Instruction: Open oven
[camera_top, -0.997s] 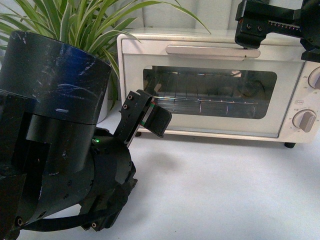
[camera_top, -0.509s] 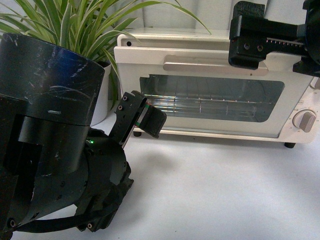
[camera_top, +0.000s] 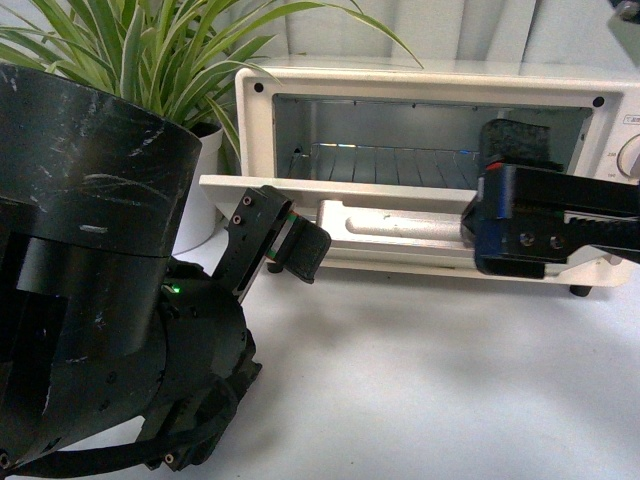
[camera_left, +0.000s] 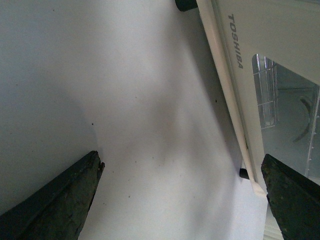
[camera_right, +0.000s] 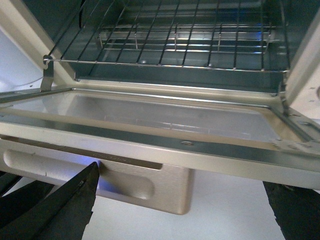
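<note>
The cream-white oven (camera_top: 255, 130) stands at the back with its door (camera_top: 235, 184) folded down flat, handle (camera_top: 400, 225) facing front. Its wire rack (camera_top: 390, 160) and metal interior show. My right gripper (camera_top: 565, 200) hangs open in front of the door's right part. In the right wrist view the door (camera_right: 150, 120) lies level, and the handle's (camera_right: 125, 180) end sits between the open gripper's (camera_right: 181, 180) fingers (camera_right: 60, 210), touching neither. My left gripper (camera_top: 288, 240) is open near the door's left corner. It (camera_left: 181, 165) holds nothing beside the oven (camera_left: 280, 30).
A potted plant (camera_top: 150, 50) with long striped leaves stands left of the oven. A round knob (camera_top: 630, 155) shows at the oven's right edge. The bulky left arm (camera_top: 100, 280) fills the near left. The white table (camera_top: 420, 370) runs in front of the oven.
The oven door swung down from shut to flat open. My right gripper came down with it from the oven's top edge to door level. The left arm barely moved.
</note>
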